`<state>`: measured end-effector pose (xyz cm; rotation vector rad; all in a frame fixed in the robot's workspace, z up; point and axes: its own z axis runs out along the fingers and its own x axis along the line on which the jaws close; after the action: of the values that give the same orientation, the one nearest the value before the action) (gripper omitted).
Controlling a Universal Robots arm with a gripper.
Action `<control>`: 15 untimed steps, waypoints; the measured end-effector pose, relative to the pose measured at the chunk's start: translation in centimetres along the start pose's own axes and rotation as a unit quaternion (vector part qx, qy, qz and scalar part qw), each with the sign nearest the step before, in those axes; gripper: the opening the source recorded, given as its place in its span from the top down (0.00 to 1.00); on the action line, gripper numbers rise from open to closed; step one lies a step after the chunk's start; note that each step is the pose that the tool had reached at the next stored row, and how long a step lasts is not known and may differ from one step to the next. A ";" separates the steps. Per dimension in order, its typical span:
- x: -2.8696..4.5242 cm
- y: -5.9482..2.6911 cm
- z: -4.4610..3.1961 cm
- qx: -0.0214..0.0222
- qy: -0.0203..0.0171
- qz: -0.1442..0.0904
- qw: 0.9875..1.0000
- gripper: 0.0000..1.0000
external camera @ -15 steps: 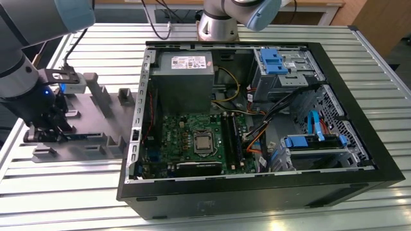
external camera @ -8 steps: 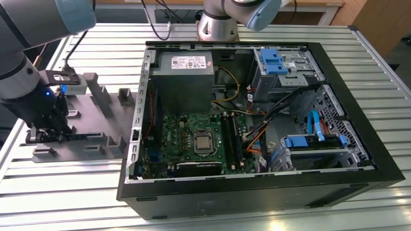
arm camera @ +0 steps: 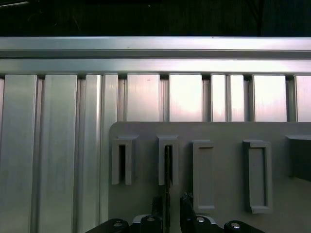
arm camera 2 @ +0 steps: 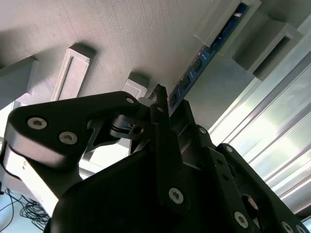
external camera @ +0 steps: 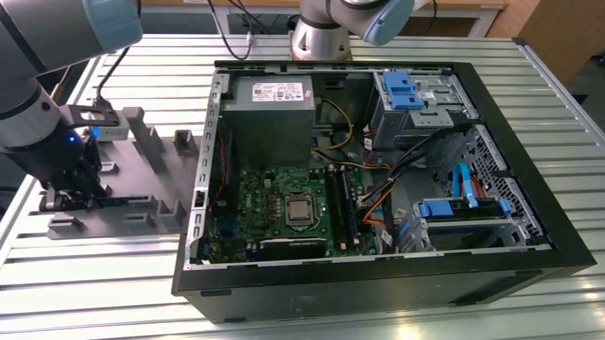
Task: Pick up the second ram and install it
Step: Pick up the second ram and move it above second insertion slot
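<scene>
Blue face of the second ram (arm camera 2: pixel 201 60) appears in the second wrist view, tool (arm camera 2: pixel 172 99) slightly parted astride it

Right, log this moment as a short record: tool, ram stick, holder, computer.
tool: open, low over the grey holder, one finger on each side of the ram stick
ram stick: blue, on edge, seated in holder slots
holder: grey slotted tray, toward the exterior view's left of the computer
computer: side open, green board with long black slots showing
</scene>
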<state>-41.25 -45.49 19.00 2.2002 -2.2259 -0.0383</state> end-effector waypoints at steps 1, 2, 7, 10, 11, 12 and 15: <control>0.01 -0.03 0.02 0.000 0.000 0.000 1.000 0.72; 0.01 -0.05 0.04 0.000 0.000 0.000 1.000 0.72; 0.01 -0.16 0.17 0.000 0.000 0.000 1.000 0.72; 0.01 -0.22 0.25 0.000 0.000 0.000 1.000 0.72; 0.01 -0.23 0.28 0.000 0.000 0.000 1.000 0.72; 0.01 -0.25 0.30 0.000 0.000 0.000 1.000 0.72; 0.01 -0.29 0.38 0.000 0.000 0.000 1.000 0.72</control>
<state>-40.97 -45.50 18.61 2.2003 -2.2257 -0.0384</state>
